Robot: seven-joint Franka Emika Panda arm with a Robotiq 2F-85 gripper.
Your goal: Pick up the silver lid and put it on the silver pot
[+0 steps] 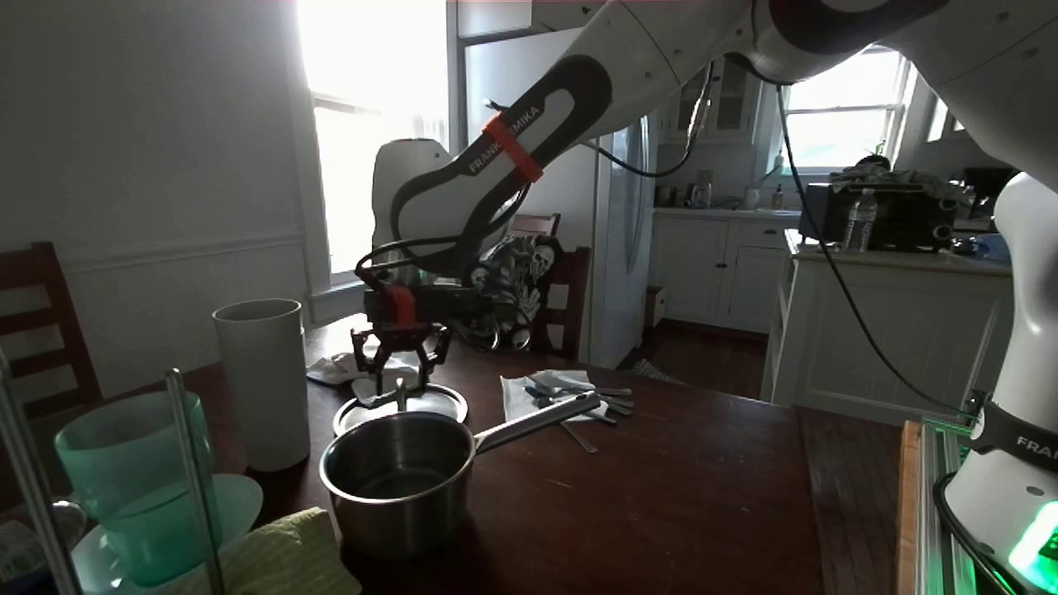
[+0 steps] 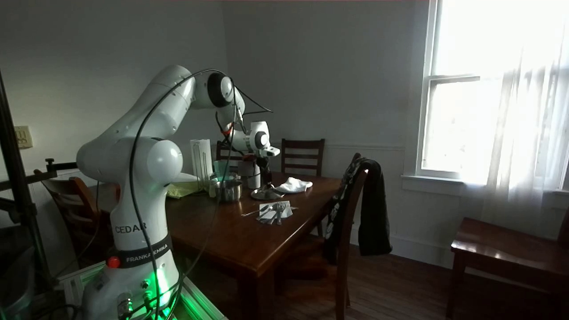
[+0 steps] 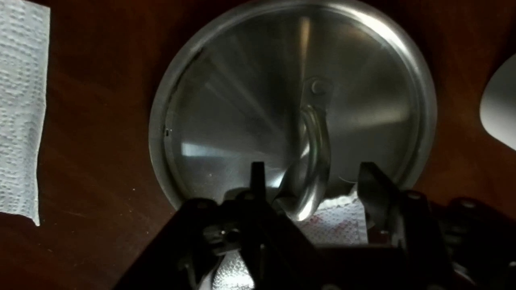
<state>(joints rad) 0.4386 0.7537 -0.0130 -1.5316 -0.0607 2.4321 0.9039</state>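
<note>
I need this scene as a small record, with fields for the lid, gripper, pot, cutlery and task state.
Lid: silver, on the table, handle upward
Gripper: open, lid's handle seen between its fingers, not gripped
Pot: silver, uncovered, standing beside the lid
Cutlery: on white paper, several ends past its edge
Task state: lid not yet on pot

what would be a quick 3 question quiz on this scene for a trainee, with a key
1. True or false: the silver pot is uncovered.
2. The sheet under the cutlery is: A) green B) white C) red
3. Fill in: in the wrist view, the ____ of the silver lid shows in the gap of the open gripper.

Key: 1 true; 2 B; 3 handle.
</note>
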